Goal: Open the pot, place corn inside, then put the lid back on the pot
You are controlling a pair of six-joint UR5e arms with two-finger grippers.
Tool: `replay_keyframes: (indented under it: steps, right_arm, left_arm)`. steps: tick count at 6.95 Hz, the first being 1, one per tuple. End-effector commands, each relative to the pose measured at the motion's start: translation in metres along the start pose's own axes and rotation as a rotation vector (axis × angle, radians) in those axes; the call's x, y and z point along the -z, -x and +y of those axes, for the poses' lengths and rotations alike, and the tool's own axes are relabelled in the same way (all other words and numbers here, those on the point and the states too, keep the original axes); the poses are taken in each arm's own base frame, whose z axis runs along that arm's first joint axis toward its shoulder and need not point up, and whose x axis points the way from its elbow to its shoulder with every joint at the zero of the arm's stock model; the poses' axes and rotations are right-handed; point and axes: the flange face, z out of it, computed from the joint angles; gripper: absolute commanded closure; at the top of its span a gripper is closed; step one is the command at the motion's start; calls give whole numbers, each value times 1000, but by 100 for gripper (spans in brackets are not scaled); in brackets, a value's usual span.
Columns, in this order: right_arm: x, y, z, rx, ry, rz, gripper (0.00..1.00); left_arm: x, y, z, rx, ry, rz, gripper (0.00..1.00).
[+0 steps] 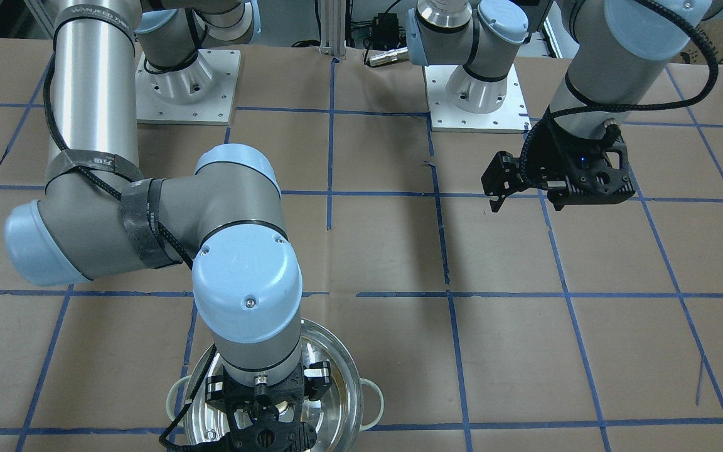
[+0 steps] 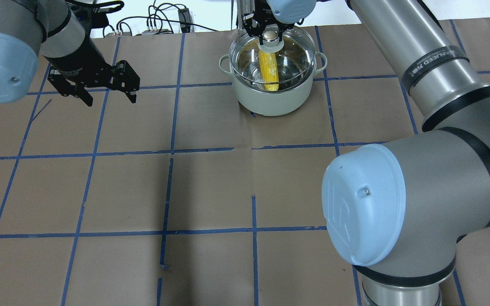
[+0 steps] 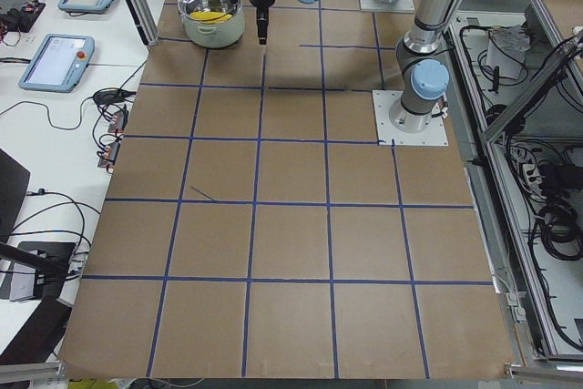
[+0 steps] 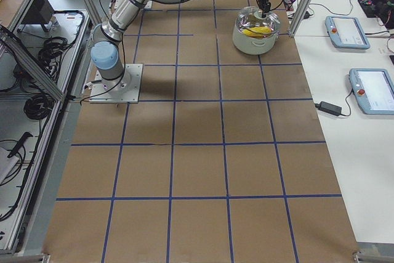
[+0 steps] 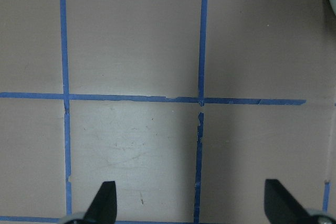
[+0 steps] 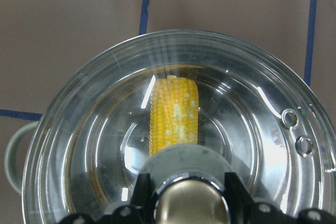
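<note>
The pot [image 2: 270, 100] stands at the table's far edge, right of centre, pale green outside with loop handles [image 2: 224, 63]. The corn [image 2: 268, 70] lies inside it and shows through the glass in the right wrist view [image 6: 173, 114]. The clear glass lid [image 2: 298, 53] sits level on the pot's rim [image 6: 252, 108]. My right gripper [image 2: 271, 34] is directly above it, fingers [image 6: 143, 190] pressed on both sides of the metal knob [image 6: 190, 205]. My left gripper [image 2: 111, 101] is open and empty, hovering above the table far to the pot's left [image 5: 191, 203].
The table is brown paper with a blue tape grid [image 2: 172, 148]. The two arm bases [image 1: 186, 88] [image 1: 477, 94] stand at the robot's side. Tablets [image 4: 348, 29] and cables lie on the white bench just beyond the pot. My right arm's elbow [image 2: 368, 208] looms over the near right.
</note>
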Motion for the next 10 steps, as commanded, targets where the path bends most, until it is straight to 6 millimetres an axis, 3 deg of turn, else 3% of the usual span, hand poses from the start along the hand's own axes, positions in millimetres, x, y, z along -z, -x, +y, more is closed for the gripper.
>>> replay_keyframes:
  steps: [1, 4, 5, 6, 7, 10]
  right_arm:
    - [-3, 0, 1, 1, 11, 1, 92]
    - [-10, 0, 5, 2, 42, 4, 92]
    - [-11, 0, 5, 3, 45, 3, 89]
    - [-10, 1, 5, 3, 44, 0, 53]
    - [-10, 1, 5, 3, 46, -4, 34]
    - [-8, -5, 7, -2, 77, 0, 21]
  left_arm:
    - [9, -3, 8, -6, -19, 7, 0]
    - [21, -6, 3, -14, -46, 66, 0]
    - [-1, -5, 0, -13, -2, 56, 0]
    - [4, -5, 3, -16, -11, 51, 0]
    - [1, -5, 1, -16, -6, 53, 0]
    - [10, -3, -3, -15, -25, 54, 0]
